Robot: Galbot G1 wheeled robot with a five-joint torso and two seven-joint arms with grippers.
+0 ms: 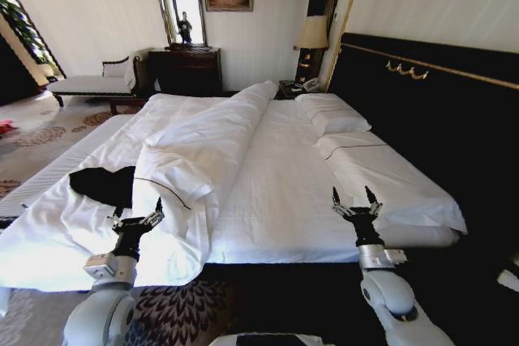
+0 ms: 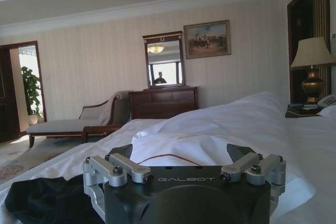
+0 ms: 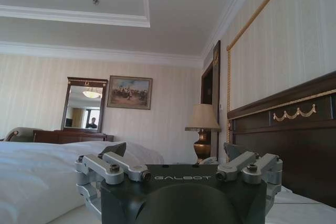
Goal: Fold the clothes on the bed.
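We hold our left claw point(image 1: 135, 220) and right claw point(image 1: 356, 200) about level and released over the bed's point(image 1: 276, 200) near edge. One black T-shirt point(image 1: 103, 183) lies crumpled at near left, beside our left claw.

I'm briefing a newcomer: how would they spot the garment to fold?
Start at the bed with its dark headboard. On its left side, beside the folded-back duvet and just beyond the left pincer, lies the T-shirt, the only black, crumpled item on white bedding.

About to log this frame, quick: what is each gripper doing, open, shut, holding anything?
Left gripper: open, holding nothing, over the bed edge just beside the black T-shirt.
Right gripper: open, holding nothing, above the bed's near edge.
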